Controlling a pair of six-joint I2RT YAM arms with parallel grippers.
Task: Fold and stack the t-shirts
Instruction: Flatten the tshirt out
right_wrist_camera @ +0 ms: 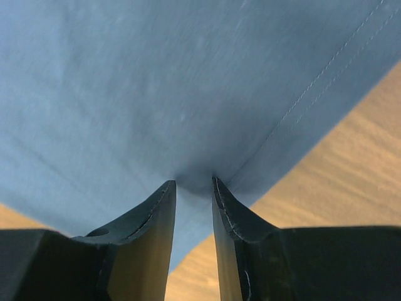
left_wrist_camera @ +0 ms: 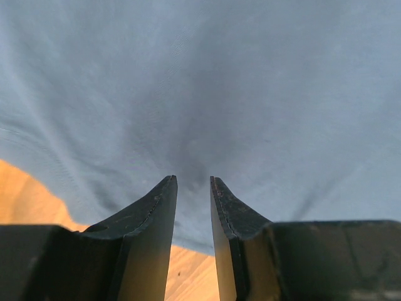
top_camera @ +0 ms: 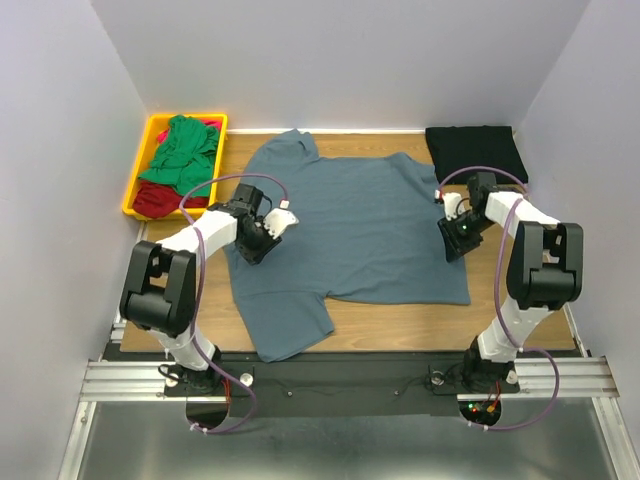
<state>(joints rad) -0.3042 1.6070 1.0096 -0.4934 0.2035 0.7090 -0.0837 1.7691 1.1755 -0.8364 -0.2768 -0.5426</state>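
Light wooden table top [top_camera: 400, 325], closed in by plain pale walls [top_camera: 400, 60] on three sides. Slate blue-grey cotton t-shirt [top_camera: 370, 230] lies spread flat across the middle, spanning the gap between the two pincers; one part of it trails toward the table's near edge, on the near side of the left pincer [top_camera: 255, 242]. Both arms are folded at the elbow, forearms angled inward, wrists tipped down onto the cloth. Left pincer [left_wrist_camera: 193, 182] is part open over the shirt's [left_wrist_camera: 219, 81] left edge, no fabric pinched at the tips. Right pincer [top_camera: 455, 238] [right_wrist_camera: 194, 183] is likewise part open over the shirt's [right_wrist_camera: 156, 81] right edge beside the stitched hem, bare wood [right_wrist_camera: 351, 163] just outboard. Yellow rectangular plastic tray [top_camera: 140, 190], beyond and outboard of the left pincer, holds a crumpled green t-shirt [top_camera: 185, 150] over a red t-shirt [top_camera: 155, 200]. Folded black t-shirt [top_camera: 475, 152] lies on the table beyond the right pincer.
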